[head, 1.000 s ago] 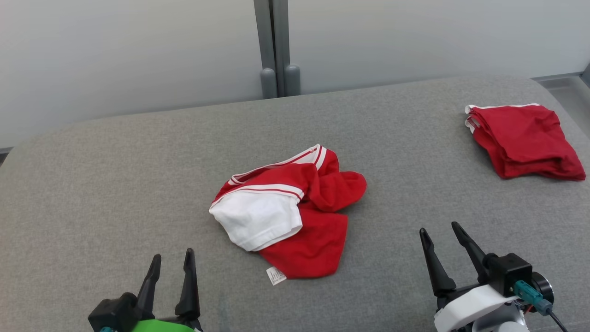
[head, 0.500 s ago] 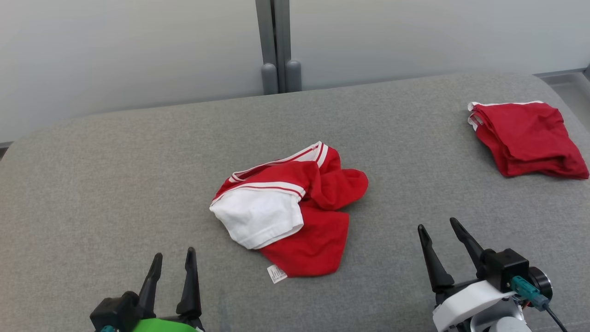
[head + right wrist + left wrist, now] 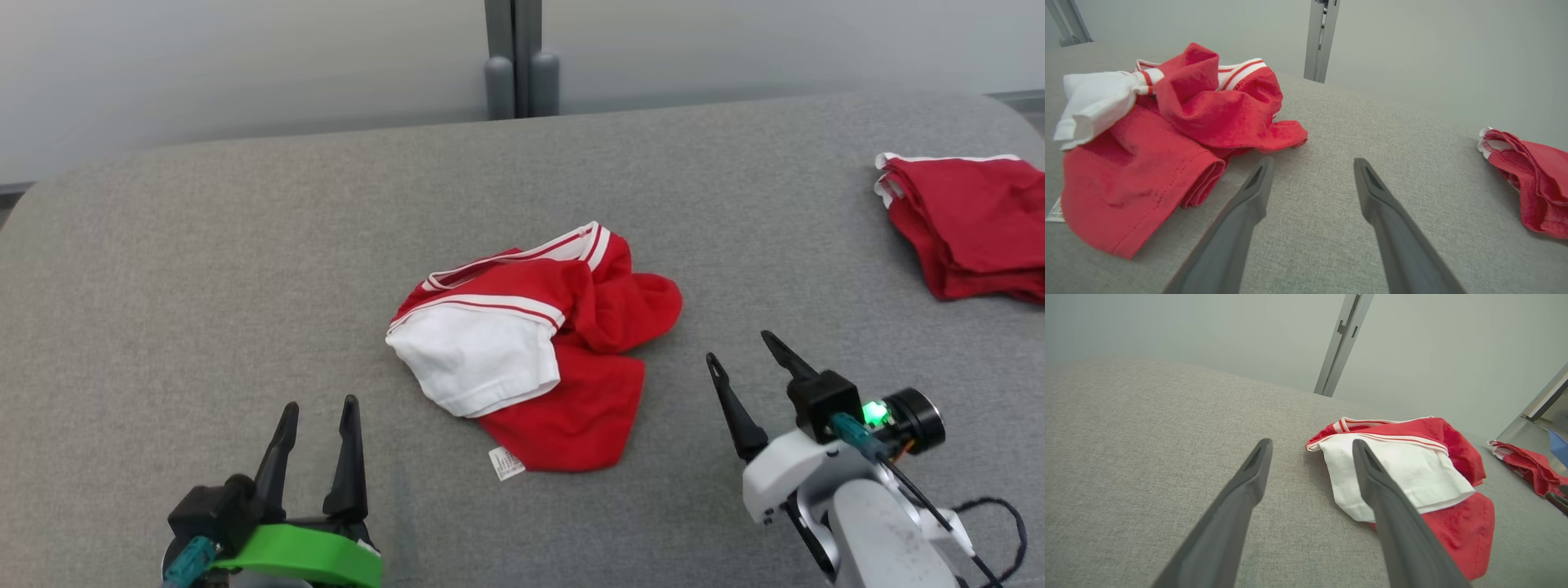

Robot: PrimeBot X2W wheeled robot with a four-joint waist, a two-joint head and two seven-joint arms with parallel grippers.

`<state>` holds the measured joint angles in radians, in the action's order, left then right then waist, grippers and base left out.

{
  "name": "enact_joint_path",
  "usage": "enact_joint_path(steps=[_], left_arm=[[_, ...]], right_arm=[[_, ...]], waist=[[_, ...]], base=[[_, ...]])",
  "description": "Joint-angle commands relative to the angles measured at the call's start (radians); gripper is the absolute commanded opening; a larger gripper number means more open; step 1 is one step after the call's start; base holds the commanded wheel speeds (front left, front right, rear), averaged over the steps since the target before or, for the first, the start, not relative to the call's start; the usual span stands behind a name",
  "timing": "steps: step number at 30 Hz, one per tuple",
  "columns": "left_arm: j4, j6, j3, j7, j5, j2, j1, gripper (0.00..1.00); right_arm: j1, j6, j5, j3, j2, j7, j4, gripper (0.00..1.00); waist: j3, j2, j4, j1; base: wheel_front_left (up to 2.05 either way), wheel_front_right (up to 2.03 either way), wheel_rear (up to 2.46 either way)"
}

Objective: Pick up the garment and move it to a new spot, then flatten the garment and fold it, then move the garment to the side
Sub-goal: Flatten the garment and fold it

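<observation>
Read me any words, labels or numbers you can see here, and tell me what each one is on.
White tag at the near edge of the crumpled red and white garment: faint grey print, too small to read.
Folded garment at the right: no writing visible.
No other words, brands, numbers or signs can be read in these pictures.

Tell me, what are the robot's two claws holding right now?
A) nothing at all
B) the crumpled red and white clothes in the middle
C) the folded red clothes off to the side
A: the left gripper and the right gripper both stand open with nothing between their fingers, apart from the crumpled garment on the grey surface.
</observation>
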<state>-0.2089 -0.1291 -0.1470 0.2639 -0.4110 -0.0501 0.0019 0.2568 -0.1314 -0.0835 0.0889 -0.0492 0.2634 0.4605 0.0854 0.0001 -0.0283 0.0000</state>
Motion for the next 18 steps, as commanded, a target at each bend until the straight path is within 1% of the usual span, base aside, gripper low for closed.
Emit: enact_joint_path(steps=[1,3,9,14,15,16,17,18], left_arm=[[0.001,-0.003,-0.001,0.000,0.008,-0.002,-0.025,1.00],[0.003,-0.003,-0.004,0.000,-0.016,-0.001,-0.039,1.00],[0.010,-0.003,-0.012,0.000,-0.040,-0.001,-0.070,1.00],[0.014,-0.003,-0.009,0.000,-0.051,-0.001,-0.082,1.00],[0.013,-0.003,-0.009,0.000,-0.051,-0.001,-0.082,1.00],[0.012,-0.003,-0.009,0.000,-0.052,-0.001,-0.082,1.00],[0.011,-0.003,-0.009,0.000,-0.053,-0.001,-0.082,1.00],[0.010,-0.003,-0.010,0.000,-0.054,-0.001,-0.082,1.00]], right_arm=[[0.045,0.002,-0.035,0.009,-0.003,0.002,0.038,1.00],[0.096,0.002,-0.068,0.019,-0.003,0.002,0.095,1.00],[0.233,0.002,-0.159,0.016,-0.014,0.002,0.248,1.00],[0.301,0.002,-0.178,0.022,-0.019,0.002,0.291,1.00],[0.308,0.002,-0.177,0.031,-0.020,0.001,0.297,0.40],[0.315,0.002,-0.173,0.039,-0.025,0.001,0.308,0.05],[0.324,0.002,-0.166,0.043,-0.029,0.001,0.315,0.00],[0.337,0.002,-0.159,0.043,-0.034,0.002,0.313,0.00]], waist=[[0.059,-0.0001,0.052,0.0000],[0.082,-0.0001,0.072,0.0000],[0.132,-0.0001,0.129,0.0000],[0.146,-0.0001,0.156,0.0000],[0.146,-0.0001,0.158,0.0000],[0.146,-0.0001,0.160,0.0000],[0.145,-0.0001,0.161,0.0000],[0.144,-0.0001,0.161,0.0000]], base=[[0.00,0.00,0.00],[0.00,0.00,0.00],[0.00,0.00,0.00],[0.00,0.00,0.00],[0.00,0.00,0.00],[0.00,0.00,0.00],[0.00,0.00,0.00],[0.00,0.00,0.00]])
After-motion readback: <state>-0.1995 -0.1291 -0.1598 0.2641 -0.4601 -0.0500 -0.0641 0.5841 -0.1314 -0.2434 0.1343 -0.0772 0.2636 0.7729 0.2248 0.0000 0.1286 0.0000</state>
